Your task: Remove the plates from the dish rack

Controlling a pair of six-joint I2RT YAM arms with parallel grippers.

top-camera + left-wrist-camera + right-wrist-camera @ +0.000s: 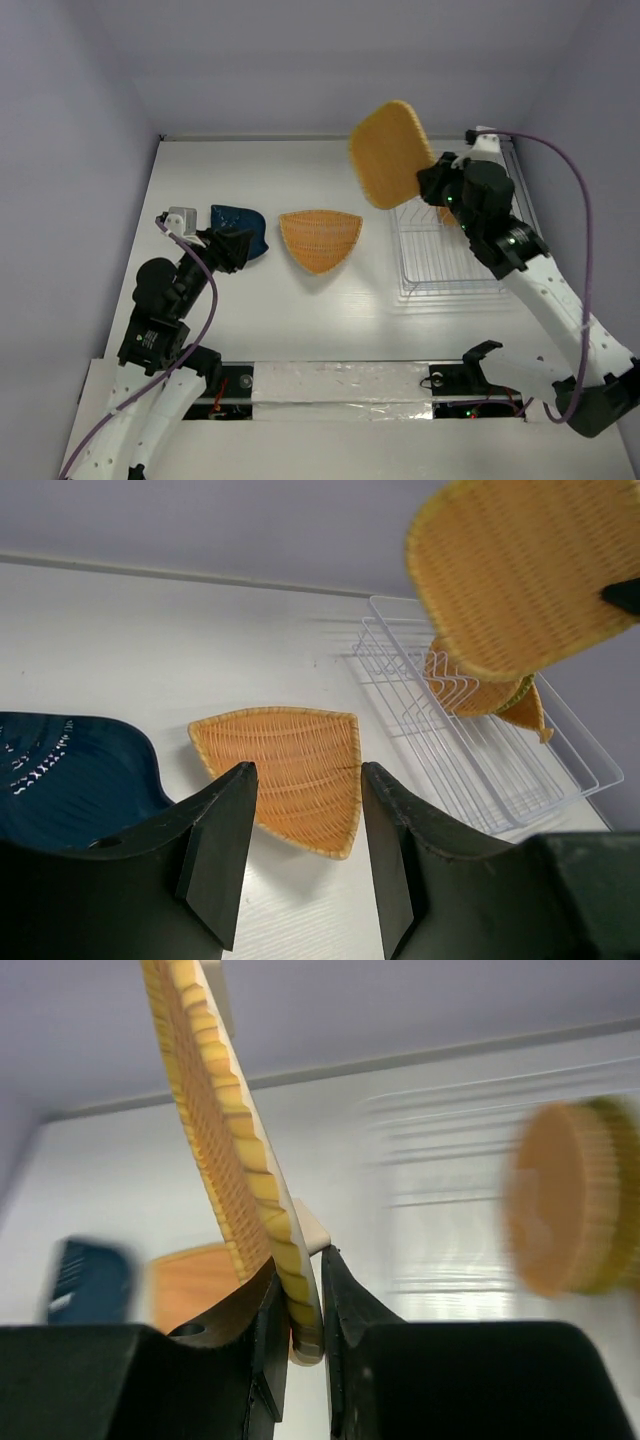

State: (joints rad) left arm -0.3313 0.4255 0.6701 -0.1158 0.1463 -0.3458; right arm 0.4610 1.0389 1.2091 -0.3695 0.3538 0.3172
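Observation:
My right gripper (428, 183) is shut on the edge of a rounded-square orange-yellow plate (390, 153) and holds it in the air left of and above the white wire dish rack (450, 262); the same plate shows edge-on between the fingers in the right wrist view (225, 1160). A round ribbed orange plate (470, 685) still stands in the rack (480, 760). The leaf-shaped orange plate (320, 238) and the dark blue plate (238, 228) lie on the table. My left gripper (240, 250) is open and empty, low beside the blue plate (70, 775), with the leaf plate (290, 775) ahead of it.
White walls close the table at the back and both sides. A taped strip (340, 385) runs along the near edge between the arm bases. The purple cable (580, 200) loops beside the right arm.

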